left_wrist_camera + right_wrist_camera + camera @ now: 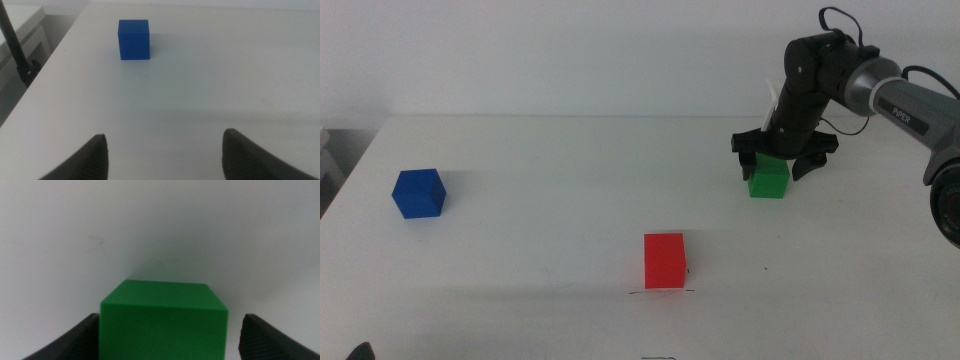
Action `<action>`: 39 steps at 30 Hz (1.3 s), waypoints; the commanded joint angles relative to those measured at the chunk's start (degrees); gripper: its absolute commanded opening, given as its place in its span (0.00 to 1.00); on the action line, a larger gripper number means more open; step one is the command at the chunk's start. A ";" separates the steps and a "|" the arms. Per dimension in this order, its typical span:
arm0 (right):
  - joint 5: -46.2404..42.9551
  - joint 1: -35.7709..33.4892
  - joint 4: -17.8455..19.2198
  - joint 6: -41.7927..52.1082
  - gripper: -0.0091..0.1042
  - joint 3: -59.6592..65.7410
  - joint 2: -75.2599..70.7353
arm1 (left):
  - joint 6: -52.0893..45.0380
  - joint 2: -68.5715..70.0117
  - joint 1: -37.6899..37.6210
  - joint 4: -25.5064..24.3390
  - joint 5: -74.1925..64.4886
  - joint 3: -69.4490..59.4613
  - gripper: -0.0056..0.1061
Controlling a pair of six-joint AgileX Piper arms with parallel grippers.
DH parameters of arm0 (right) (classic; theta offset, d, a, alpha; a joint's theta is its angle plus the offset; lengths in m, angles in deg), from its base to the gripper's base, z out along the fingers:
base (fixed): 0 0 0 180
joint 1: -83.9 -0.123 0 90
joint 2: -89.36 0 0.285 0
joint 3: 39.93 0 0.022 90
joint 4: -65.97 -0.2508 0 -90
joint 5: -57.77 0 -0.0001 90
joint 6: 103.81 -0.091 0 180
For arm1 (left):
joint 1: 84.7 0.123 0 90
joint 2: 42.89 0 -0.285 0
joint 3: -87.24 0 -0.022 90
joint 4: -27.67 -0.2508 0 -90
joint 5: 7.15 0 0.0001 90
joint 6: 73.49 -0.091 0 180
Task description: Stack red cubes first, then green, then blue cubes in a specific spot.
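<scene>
Three cubes are sitting on the white table (570,170) in the middle view, all well apart from one another; the blue cube (419,193) is lying toward the left side, the red cube (665,260) is standing near the front centre on a thin dark line drawn on the tabletop, and the green cube (769,177) is resting toward the right, farther back. Reaching in from the right, the right arm is holding the right gripper (779,158) just over the green cube — its dark jaws are spreading to either side of the cube's top; whether they are touching it cannot be told from here.

Looking through the left wrist view, the left gripper (162,157) is waiting low over the table with its jaws standing wide apart and nothing between them; the blue cube (134,39) is sitting upright ahead of it, near the table's edge, with a dark stand rising beside that edge.

Turning to the right wrist view, the right gripper (162,342) is straddling the green cube (164,320); its jaws are standing apart — one pad lies close against the cube's side, while a clear gap shows on the other.
</scene>
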 commanded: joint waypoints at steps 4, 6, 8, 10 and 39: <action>-1.40 0.51 0.55 0.52 0.67 -1.82 -3.39 | 0.11 1.50 0.00 0.25 4.38 0.02 0.72; -1.71 0.51 0.68 0.46 0.60 -1.82 -3.39 | 0.11 1.50 0.00 0.25 4.38 0.02 0.72; -1.86 0.51 0.68 -0.17 0.48 -1.82 -3.39 | 0.11 1.50 0.00 0.25 4.38 0.02 0.72; -1.64 0.51 0.68 -1.12 0.34 -1.82 -3.39 | 0.11 1.50 0.00 0.25 4.38 0.02 0.72; 2.88 -14.17 9.27 -16.73 0.07 25.51 -33.49 | 0.11 1.51 0.00 0.30 4.38 0.02 0.72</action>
